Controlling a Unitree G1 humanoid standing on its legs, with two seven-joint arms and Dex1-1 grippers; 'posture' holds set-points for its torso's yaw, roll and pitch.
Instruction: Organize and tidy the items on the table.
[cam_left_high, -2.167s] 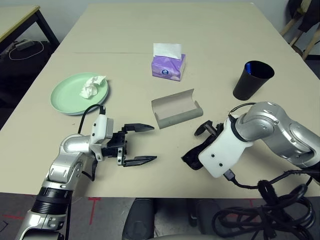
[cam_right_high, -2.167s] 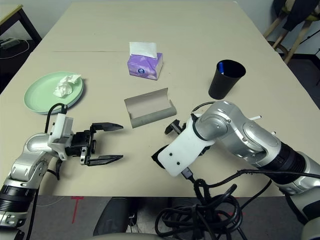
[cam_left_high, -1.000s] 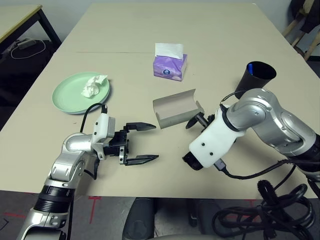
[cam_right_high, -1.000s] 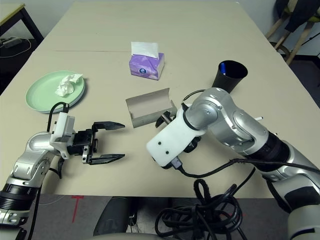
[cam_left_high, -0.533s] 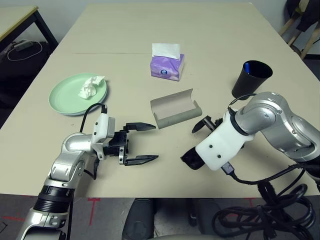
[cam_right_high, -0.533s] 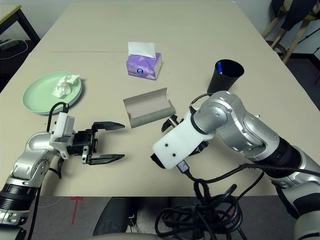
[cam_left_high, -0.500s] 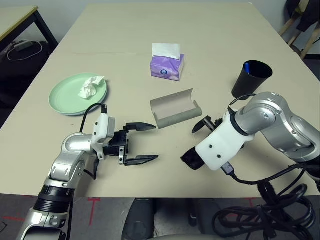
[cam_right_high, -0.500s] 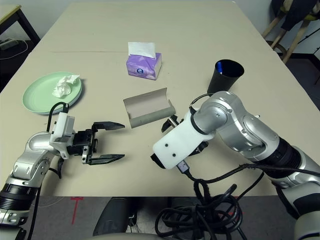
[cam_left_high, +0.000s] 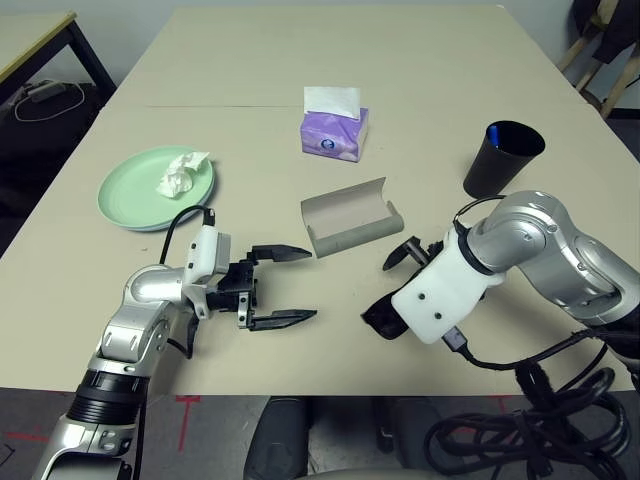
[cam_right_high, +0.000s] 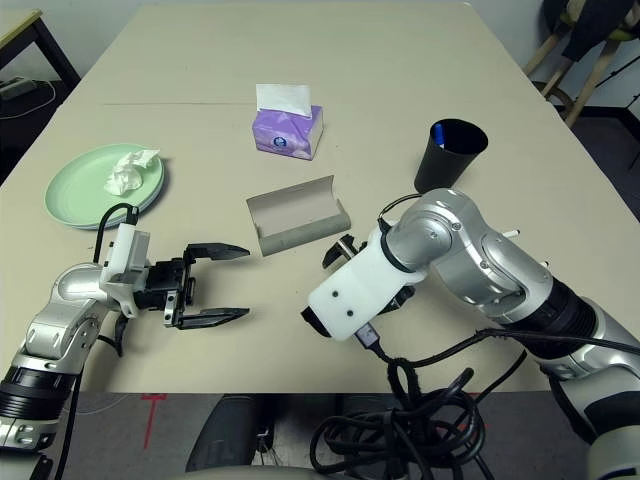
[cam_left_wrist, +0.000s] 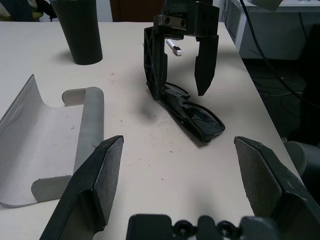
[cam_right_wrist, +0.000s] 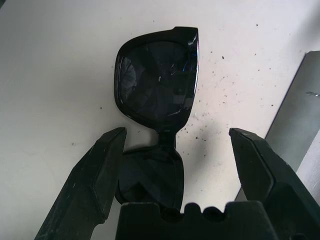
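The right gripper (cam_right_wrist: 175, 142) hangs over the black sunglasses (cam_right_wrist: 159, 82) with its jaws spread wide, nothing held. The sunglasses lie flat on the table (cam_left_high: 420, 90); in the right wrist view one lens sits in the gap between the two fingers (cam_right_wrist: 102, 165) and the other lens reaches out past the fingertips. Neither finger visibly touches the frame. In the left wrist view the same gripper (cam_left_wrist: 181, 67) stands upright above one end of the sunglasses (cam_left_wrist: 192, 112), one finger low beside the frame.

The grey glasses case (cam_left_high: 352, 217) lies open just beside the right gripper, between it and the purple tissue box (cam_left_high: 335, 135). The black cup (cam_left_high: 503, 160), with the blue pen (cam_left_high: 494, 134) inside, stands beyond the right arm.

The left gripper (cam_left_high: 285, 287) is also wide open and empty, low over bare table, well apart from the sunglasses. The mint green plate (cam_left_high: 135, 195) carrying the crumpled tissue (cam_left_high: 181, 173) lies beyond it, on its outer side.
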